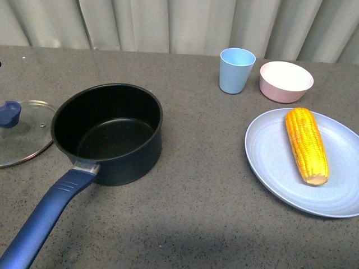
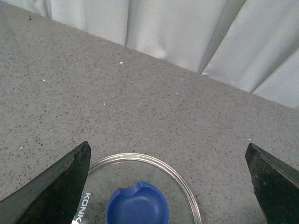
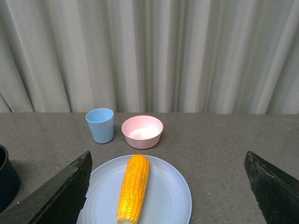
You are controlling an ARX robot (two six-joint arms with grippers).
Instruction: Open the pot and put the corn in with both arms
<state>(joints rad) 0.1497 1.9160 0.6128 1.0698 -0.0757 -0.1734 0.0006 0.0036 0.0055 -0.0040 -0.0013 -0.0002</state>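
Pot (image 1: 109, 131): left-centre of the front view, upright on the grey table (image 1: 196, 218), open, black inside with nothing in it.
Pot handle (image 1: 47, 216): long and blue, axis runs diagonally from the pot wall down to the lower-left corner of the frame.
Plate (image 1: 269, 162): pale blue, flat on the table at right-centre, cut off by the right edge, well apart from the pot.
Lid (image 1: 31, 137): glass, lying flat on the table at the left edge, just left of the pot. Its right rim meets the pot wall in the frame; can't tell if they touch.
Corn (image 1: 306, 144): on the plate, about at the plate's centre. Long axis nearly top-to-bottom in the frame, leaning slightly upper left to lower right. Pale cut end points to the bottom edge, rounded end points to the top.
Bowl (image 1: 286, 81): pink, upright, upper right, above the plate.
Cup (image 1: 236, 70): light blue, upright, just left of the bowl, not touching it.
Lid knob (image 1: 9, 113): blue, facing up, at the far left edge.
Left gripper (image 2: 167, 145): jaws spread wide, nothing between them. In its wrist view the lid and knob sit bottom-centre, below the gap.
Right gripper (image 3: 168, 154): jaws spread wide, holding nothing. In its wrist view the plate and corn sit bottom-centre, cup and bowl above them.
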